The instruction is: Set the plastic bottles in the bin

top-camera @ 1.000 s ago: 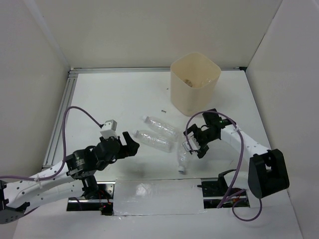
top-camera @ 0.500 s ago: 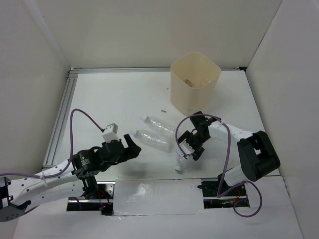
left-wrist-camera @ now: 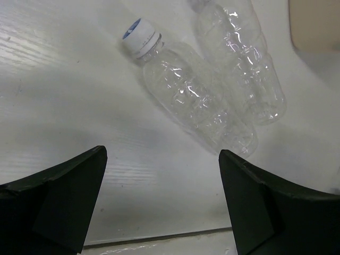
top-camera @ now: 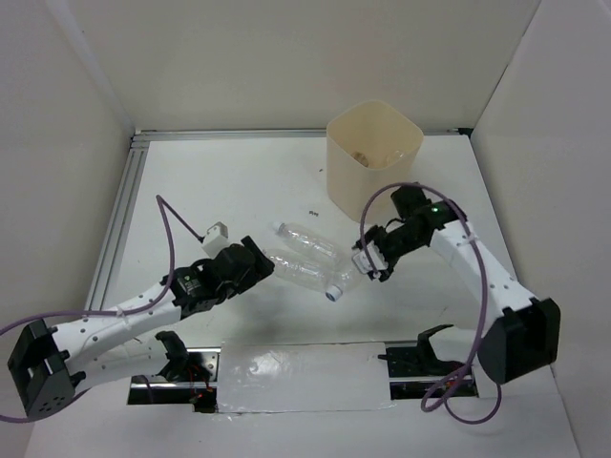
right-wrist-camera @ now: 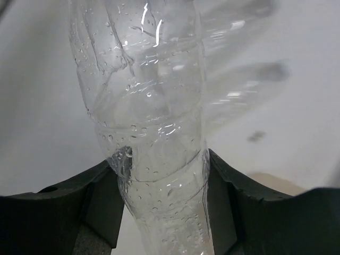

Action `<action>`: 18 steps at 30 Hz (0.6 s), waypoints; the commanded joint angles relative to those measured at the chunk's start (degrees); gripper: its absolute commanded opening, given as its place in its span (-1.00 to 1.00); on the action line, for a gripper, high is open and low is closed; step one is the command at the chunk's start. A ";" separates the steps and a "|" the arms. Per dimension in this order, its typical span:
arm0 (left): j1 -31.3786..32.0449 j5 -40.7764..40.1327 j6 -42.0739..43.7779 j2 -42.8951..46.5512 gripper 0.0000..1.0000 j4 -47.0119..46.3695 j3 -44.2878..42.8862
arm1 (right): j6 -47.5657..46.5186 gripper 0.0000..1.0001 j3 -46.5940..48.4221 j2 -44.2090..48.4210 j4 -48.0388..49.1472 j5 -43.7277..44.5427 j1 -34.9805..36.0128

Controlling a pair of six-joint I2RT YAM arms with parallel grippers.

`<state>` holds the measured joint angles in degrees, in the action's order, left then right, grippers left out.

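The cream-beige bin [top-camera: 374,157] stands at the back of the table. My right gripper [top-camera: 368,260] is shut on a clear plastic bottle [top-camera: 347,280] and holds it off the table, white cap down and to the left; in the right wrist view the bottle [right-wrist-camera: 154,133] fills the gap between the jaws [right-wrist-camera: 159,196]. Two more clear bottles [top-camera: 307,239] [top-camera: 298,271] lie side by side in the middle. My left gripper [top-camera: 259,263] is open just left of them. In the left wrist view it [left-wrist-camera: 162,202] is short of the nearer bottle [left-wrist-camera: 194,98], with the second [left-wrist-camera: 244,64] behind.
White walls close in the table on the left, back and right. A metal rail [top-camera: 115,229] runs along the left edge. A grey strip [top-camera: 301,372] lies at the near edge between the arm bases. A corner of the bin [left-wrist-camera: 316,24] shows in the left wrist view.
My right gripper has lifted its bottle off the table and moved back toward the bin. My left arm has reached forward and right, closer to the two lying bottles.
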<state>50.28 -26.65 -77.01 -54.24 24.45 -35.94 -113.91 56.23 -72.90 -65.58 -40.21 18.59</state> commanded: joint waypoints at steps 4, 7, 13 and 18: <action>-2.56 3.53 -2.44 -4.91 0.98 -5.02 -5.27 | 24.61 -0.29 15.05 9.10 18.47 -19.38 1.00; -3.17 4.94 -2.44 -7.63 0.98 -6.07 -5.80 | 49.57 -0.29 16.10 10.50 43.73 -13.45 2.23; -4.23 8.81 -3.93 -12.64 0.98 -16.35 -2.47 | 65.64 -0.25 24.01 0.06 62.14 -0.67 -1.79; -4.75 9.34 -3.93 -19.05 0.98 -22.68 -1.94 | 74.35 -0.11 29.46 -11.00 66.46 0.39 -7.86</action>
<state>45.89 -18.15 -79.83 -70.91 8.93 -38.39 -50.04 82.28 -79.55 -7.42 -42.72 12.93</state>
